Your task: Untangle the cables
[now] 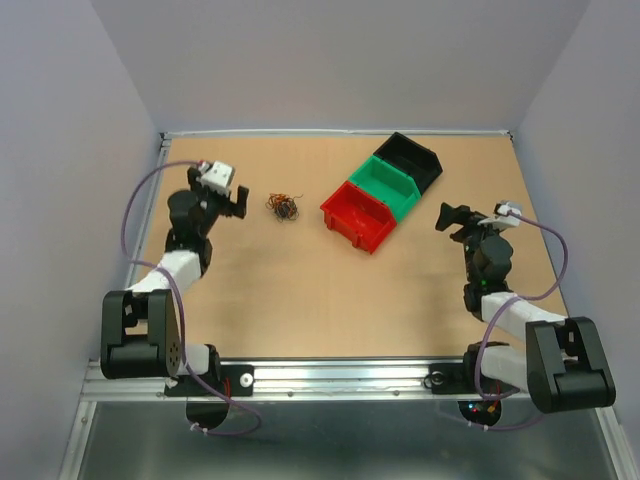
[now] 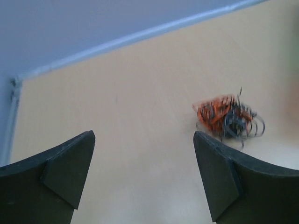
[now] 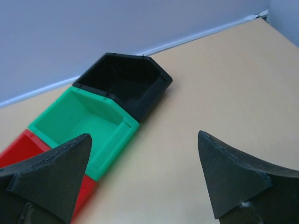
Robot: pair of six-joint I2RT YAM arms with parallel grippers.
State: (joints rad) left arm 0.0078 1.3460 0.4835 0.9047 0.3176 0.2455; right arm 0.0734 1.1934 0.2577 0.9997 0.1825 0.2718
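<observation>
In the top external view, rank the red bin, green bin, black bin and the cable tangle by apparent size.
1. red bin, marginally the largest as seen.
2. green bin and black bin: these look about alike, so they are not ranked apart.
3. cables, far smaller than any bin.

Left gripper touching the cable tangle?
Apart. Top external view shows bare table between the left gripper and the cable tangle; in the left wrist view it lies beyond the open fingers.

Red bin [image 1: 356, 216], green bin [image 1: 386, 186] and black bin [image 1: 409, 161] stand in one row, seemingly touching, on the table [image 1: 300, 295].
</observation>
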